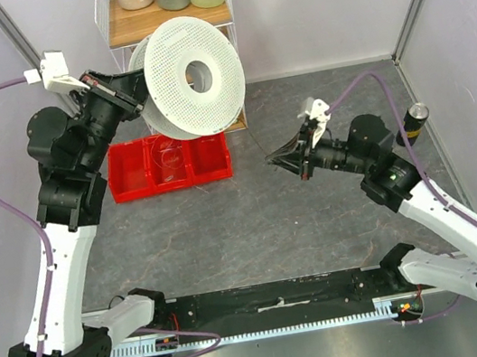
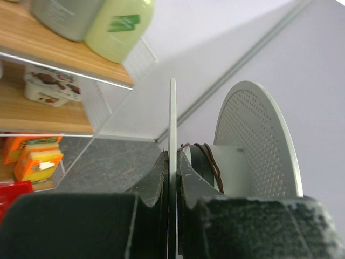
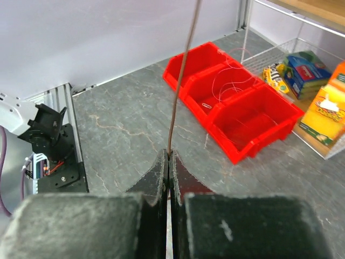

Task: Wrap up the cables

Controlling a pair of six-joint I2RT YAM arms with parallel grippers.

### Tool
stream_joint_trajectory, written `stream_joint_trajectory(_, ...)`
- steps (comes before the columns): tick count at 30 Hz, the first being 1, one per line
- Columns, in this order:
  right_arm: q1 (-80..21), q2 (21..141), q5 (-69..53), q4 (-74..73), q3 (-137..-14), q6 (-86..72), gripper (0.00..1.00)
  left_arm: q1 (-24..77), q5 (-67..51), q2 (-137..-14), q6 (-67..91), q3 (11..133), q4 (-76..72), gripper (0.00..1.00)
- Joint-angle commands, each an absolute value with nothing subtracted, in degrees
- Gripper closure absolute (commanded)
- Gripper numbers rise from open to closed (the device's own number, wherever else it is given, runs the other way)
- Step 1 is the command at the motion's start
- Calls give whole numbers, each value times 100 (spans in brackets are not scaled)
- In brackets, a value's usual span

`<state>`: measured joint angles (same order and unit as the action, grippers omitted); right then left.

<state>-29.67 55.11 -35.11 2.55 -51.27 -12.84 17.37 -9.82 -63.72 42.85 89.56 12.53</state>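
left gripper (image 1: pixel 137 87) raised, holding white perforated spool (image 1: pixel 176 79) by its rim, on edge, in front of shelf (image 1: pixel 126 28) | red three-part bin (image 1: pixel 125 174) on grey table (image 1: pixel 264 220), under spool | right gripper (image 1: pixel 275 158) tips together, pointing left, right of bin | thin wire (image 1: pixel 262 145) faint at those tips

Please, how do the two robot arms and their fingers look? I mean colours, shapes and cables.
The left arm and right arm have white lower links with black joints and wrists. A thick purple hose runs along each. A small white camera housing sits on each wrist. The left gripper and right gripper have black, flat, wedge-shaped fingers.
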Motion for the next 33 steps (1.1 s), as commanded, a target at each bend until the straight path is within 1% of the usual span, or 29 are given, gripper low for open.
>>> stream_joint_trajectory(1, -3874, 5633, -2541, 70, -5440, -1099, 100, 1775, 368, -6240, 4597, 8939, 861, 98)
stream_joint_trajectory(3, -4349, 5756, -2461, 62, -5563, -968, 100, 1828, 684, -6223, 4492, 8807, 949, 98)
stream_joint_trajectory(6, -4780, 6055, -2452, 18, -5931, -757, 100, 1933, 1019, -6205, 4246, 8579, 1046, 98)
stream_joint_trajectory(9, -5412, 6362, -2286, -491, -6476, -55, 100, 2091, 1247, -6153, 3965, 8324, 1072, 98)
stream_joint_trajectory(12, -6124, 6696, -1769, -922, -7038, 972, 100, 2188, 1336, -6152, 3657, 8139, 1002, 98)
stream_joint_trajectory(17, -6837, 7373, -723, -1616, -8216, 2186, 100, 2811, 1572, -6056, 2261, 7657, 608, 99)
stream_joint_trajectory(21, -6961, 7848, -273, -2065, -9262, 2540, 100, 3269, 1424, -5898, 1268, 7138, 518, 98)
stream_joint_trajectory(25, -6952, 8103, -88, -2294, -10009, 2374, 100, 3533, 1302, -5766, 625, 6646, 615, 98)
stream_joint_trajectory(27, -6961, 8112, -79, -2355, -10116, 2329, 100, 3586, 1100, -5599, 484, 6347, 467, 98)
stream_joint_trajectory(31, -6873, 7937, -87, -2469, -10029, 2382, 100, 3621, 292, -5257, 10, 5872, 255, 98)
stream_joint_trajectory(33, -6838, 7814, -97, -2531, -9967, 2539, 100, 3630, 62, -5046, -438, 5653, 202, 98)
